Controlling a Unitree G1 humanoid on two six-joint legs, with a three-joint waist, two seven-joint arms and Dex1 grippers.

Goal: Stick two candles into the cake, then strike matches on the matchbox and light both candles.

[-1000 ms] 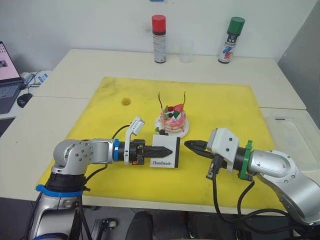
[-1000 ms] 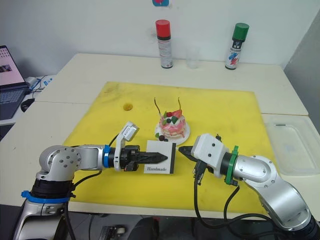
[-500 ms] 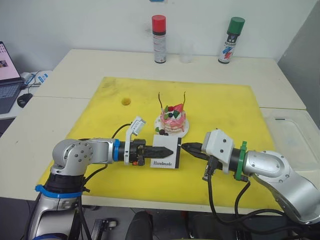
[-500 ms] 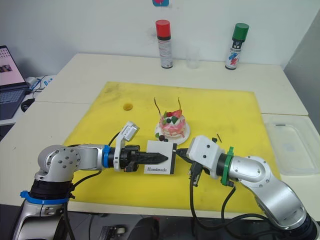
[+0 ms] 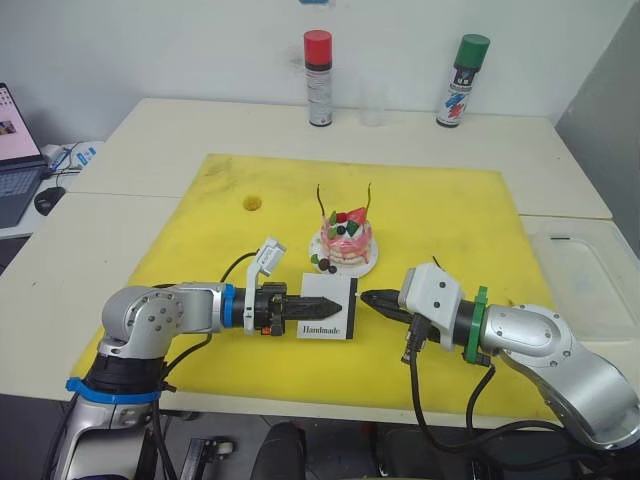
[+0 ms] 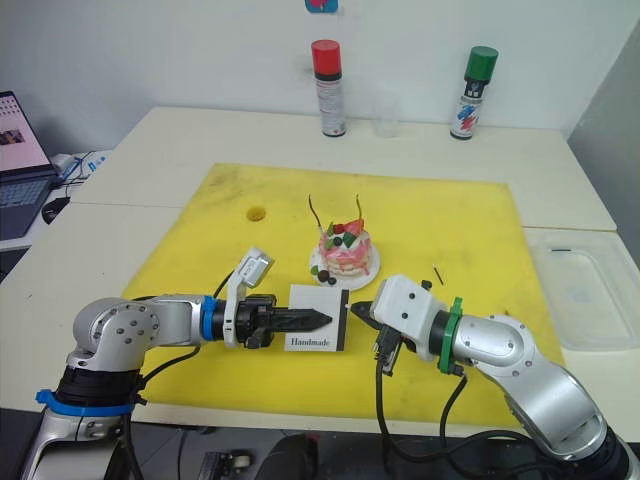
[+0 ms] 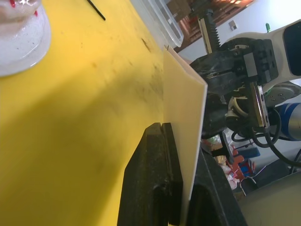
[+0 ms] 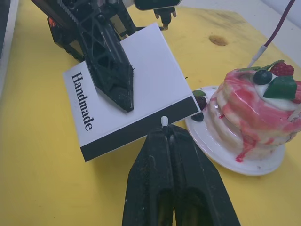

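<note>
The left gripper [image 5: 322, 308] clamped the flat white "Handmade" matchbox [image 5: 327, 305] face up above the yellow mat [image 5: 440, 210], just before the cake [image 5: 346, 240]. The right gripper [image 8: 164, 133] pinched a white-tipped match [image 8: 164, 121] at the dark striking edge — a firm, quick drag along it seemed best.

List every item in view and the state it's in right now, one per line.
matchbox: held face up by the left hand.
match: pinched in the right hand, white tip at the matchbox's dark strip.
candles: both standing in the cake, unlit.
spare match: lying on the yellow mat.
</note>
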